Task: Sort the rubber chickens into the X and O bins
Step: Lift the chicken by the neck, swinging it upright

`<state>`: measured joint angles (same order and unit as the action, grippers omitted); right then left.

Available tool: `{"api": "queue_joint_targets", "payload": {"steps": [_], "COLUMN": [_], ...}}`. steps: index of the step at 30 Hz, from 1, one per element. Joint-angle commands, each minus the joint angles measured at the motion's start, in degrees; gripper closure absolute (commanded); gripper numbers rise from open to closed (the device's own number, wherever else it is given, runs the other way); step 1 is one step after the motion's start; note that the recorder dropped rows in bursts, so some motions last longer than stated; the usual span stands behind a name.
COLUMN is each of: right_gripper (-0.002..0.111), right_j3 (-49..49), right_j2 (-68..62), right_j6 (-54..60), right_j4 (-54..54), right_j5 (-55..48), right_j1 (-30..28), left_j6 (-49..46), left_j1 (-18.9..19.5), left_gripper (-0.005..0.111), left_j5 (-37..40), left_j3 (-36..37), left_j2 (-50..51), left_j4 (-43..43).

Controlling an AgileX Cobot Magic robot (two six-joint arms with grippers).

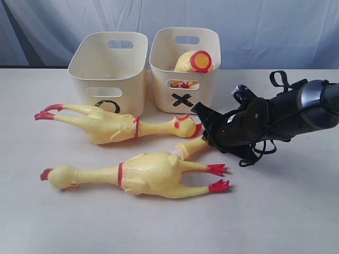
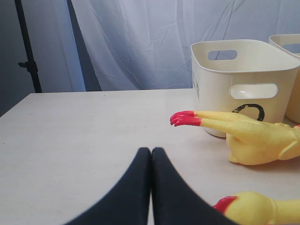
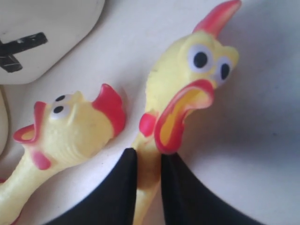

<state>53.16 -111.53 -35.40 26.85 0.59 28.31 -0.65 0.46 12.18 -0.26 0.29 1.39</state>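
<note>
Sorting in progress: my right pincer [image 1: 205, 138] is clenched on the neck of a small yellow rubber chicken [image 3: 197, 70] with a gaping red-rimmed beak. It lies on the white tabletop [image 1: 275, 211] just in front of the cream plastic bin marked with a black X [image 1: 206, 87]. My black fingers [image 3: 117, 187] press the neck from both sides, just below the head.

That head rests beside the head of a large long-necked yellow rubber chicken [image 1: 106, 127]. This one is stretched out in front of the matching cream bin marked with a black O [image 1: 106, 63], red feet pointing left in the exterior view.

A second large yellow chicken [image 1: 148, 172] lies nearer the camera, red comb to the left and red feet to the right. A further yellow chicken [image 1: 193, 61] sits inside the X bin, poking above its rim.

My left pincer [image 2: 151, 152] is held well up over bare tabletop, tips pressed together and holding nothing, with the O bin ahead of it.
</note>
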Motion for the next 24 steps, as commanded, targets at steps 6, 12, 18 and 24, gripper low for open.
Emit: {"api": "queue_joint_targets", "payload": {"steps": [6, 12, 18, 24], "right_gripper": [0.109, 0.109, 0.109, 0.109], "right_j3": [-0.05, -0.05, -0.05, -0.05], "right_j2": [-0.24, 0.66, 4.23, 7.80], "right_j6": [0.82, 0.92, 0.92, 0.92], "right_j4": [-0.86, -2.44, -3.22, -3.90], "right_j5": [-2.67, -4.26, -4.72, -5.44], "right_j1": [-0.28, -0.28, -0.28, -0.28], "left_j6": [0.14, 0.14, 0.14, 0.14], "left_j1": [0.03, 0.03, 0.03, 0.03], "left_gripper": [0.107, 0.107, 0.107, 0.107], "left_j5": [-0.46, -0.46, -0.46, -0.69], "left_j3": [0.26, 0.26, 0.26, 0.26], "left_j2": [-0.29, -0.29, -0.29, -0.29], "left_j4": [0.22, 0.22, 0.22, 0.22]}}
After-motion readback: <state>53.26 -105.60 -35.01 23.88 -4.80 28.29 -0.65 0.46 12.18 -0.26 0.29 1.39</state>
